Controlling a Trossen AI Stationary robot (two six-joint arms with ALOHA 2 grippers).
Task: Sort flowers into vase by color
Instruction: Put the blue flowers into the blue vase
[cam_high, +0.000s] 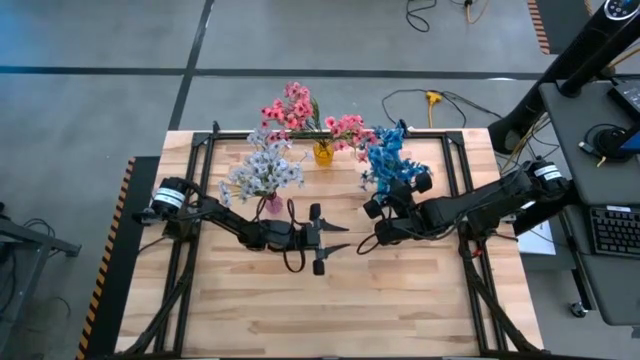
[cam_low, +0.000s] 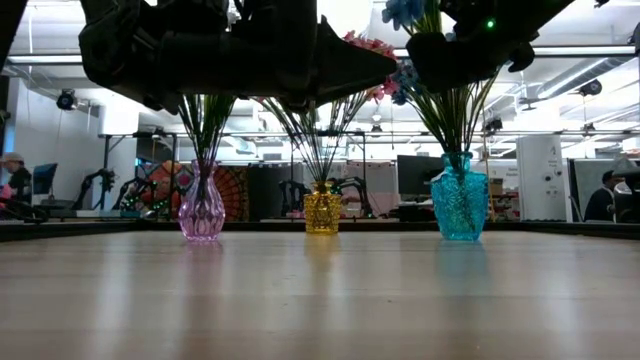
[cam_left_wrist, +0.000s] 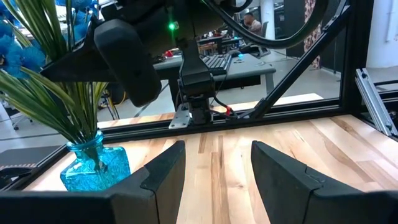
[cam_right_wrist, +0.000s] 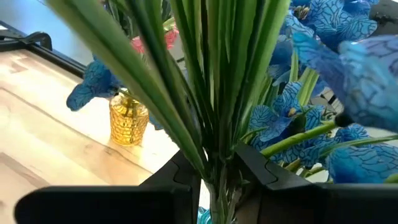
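Desk (cam_high: 330, 310) of pale wooden planks in a black frame, carrying three small glass vases in a row. Pink glass vase (cam_low: 202, 210) holds the pale white-lavender flowers (cam_high: 262, 170); amber yellow textured glass vase (cam_low: 322, 210) in the middle holds the pink flowers (cam_high: 300, 115); turquoise blue glass vase (cam_low: 459, 205) holds the bright blue flowers (cam_high: 388, 160). All three vases stand upright and apart from one another, near the far edge of the desk. Left tool (cam_high: 322, 242): raised above the desk's middle, near the pink vase, dark fingers (cam_left_wrist: 165, 174) spread apart with nothing between them, bare wood showing in the gap. Right tool (cam_right_wrist: 214, 180): at the blue bunch above the turquoise vase, its two dark fingers (cam_right_wrist: 264, 171) standing close on either side of the bundle of thin green stems (cam_right_wrist: 211, 106); whether they press the stems or stand just clear cannot be told. Room behind the desk: monitors, frames, ceiling lights.
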